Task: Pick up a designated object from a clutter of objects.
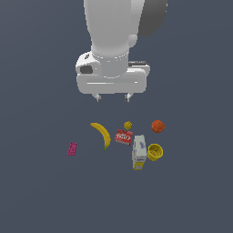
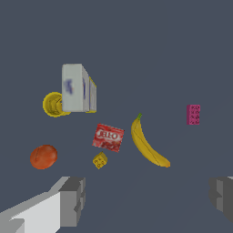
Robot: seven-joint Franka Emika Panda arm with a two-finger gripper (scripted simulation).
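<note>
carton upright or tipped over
Upright. The carton stands on its small end on the floor, its white top end up, beside the cup; the wrist view shows it standing too.

A dark grey floor [image 1: 36, 195] carries banana [image 1: 102, 134], red box [image 1: 123, 136], carton [image 1: 139, 152], cup [image 1: 155, 152], ball [image 1: 158, 126], cube [image 1: 128, 124], pink block [image 1: 72, 149].

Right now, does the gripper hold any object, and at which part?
Nothing is held. The gripper is open above the clutter, and the pink block lies untouched.
</note>
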